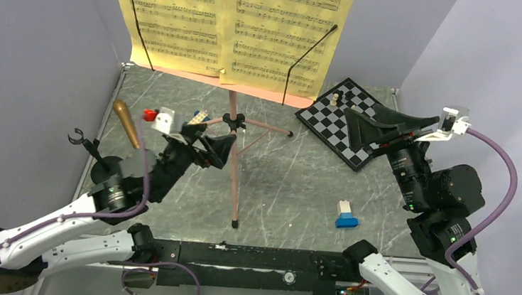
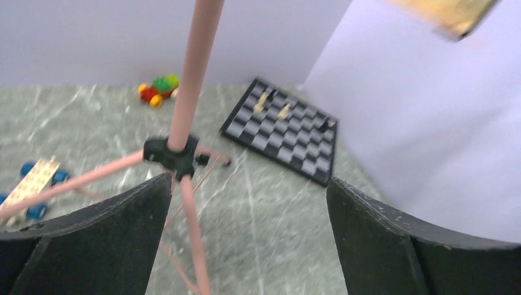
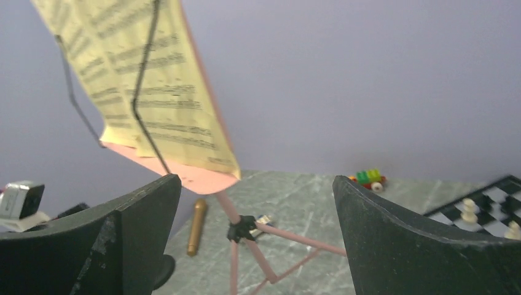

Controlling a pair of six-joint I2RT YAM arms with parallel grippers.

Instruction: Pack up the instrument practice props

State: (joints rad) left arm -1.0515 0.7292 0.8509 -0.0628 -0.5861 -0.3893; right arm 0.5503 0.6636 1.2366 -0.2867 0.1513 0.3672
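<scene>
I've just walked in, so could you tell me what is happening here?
Nothing is held yet. The left gripper is open beside the pole of the pink music stand, near its tripod hub. The right gripper hangs open by the chessboard. The yellow sheet-music pages sit on the upright stand, and the microphone lies at the left by the black mic stand.

The table (image 1: 297, 186) looks smooth, grey and marble-veined. The sheet-music pages (image 1: 283, 28) are matt yellow paper. Just ahead of the matt black plastic left claw (image 2: 249, 181), the music stand (image 2: 191, 80) has smooth pink tubing.
</scene>
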